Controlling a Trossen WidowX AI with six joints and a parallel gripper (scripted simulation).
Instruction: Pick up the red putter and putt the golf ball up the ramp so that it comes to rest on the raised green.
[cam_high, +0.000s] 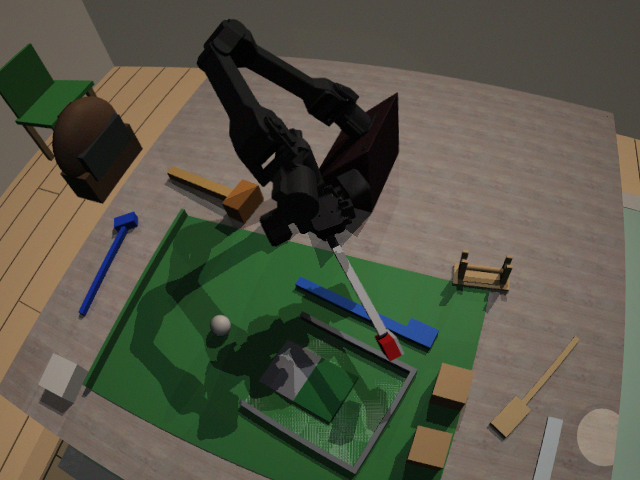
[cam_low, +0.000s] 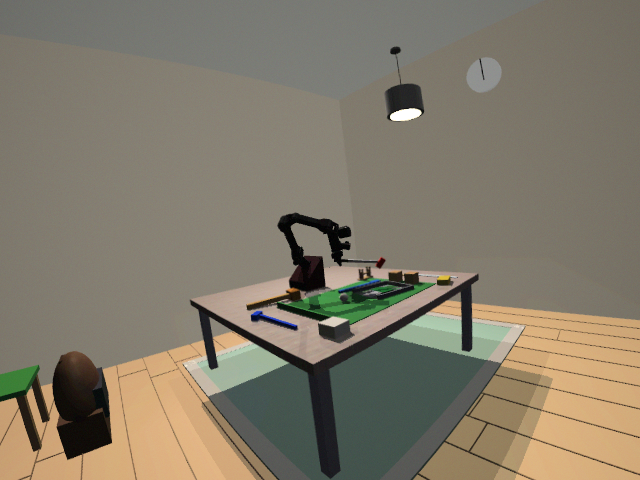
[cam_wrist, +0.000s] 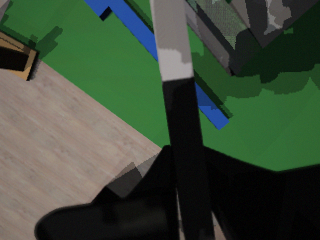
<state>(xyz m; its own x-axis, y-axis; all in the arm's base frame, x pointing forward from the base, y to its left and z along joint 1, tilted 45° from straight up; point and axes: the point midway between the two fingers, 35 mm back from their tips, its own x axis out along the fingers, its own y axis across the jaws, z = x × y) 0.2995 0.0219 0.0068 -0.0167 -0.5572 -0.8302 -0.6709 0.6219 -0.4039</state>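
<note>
Top overhead; exterior far, room-wide; wrist close; all share mat (cam_high: 170, 330)

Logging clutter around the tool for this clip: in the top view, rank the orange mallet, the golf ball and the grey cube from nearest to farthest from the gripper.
Measured from the gripper, shut on the red putter:
1. Orange mallet, just beyond the mat's back edge.
2. Golf ball, on the green mat ahead of the ramp.
3. Grey cube, off the mat's near left corner.
</note>
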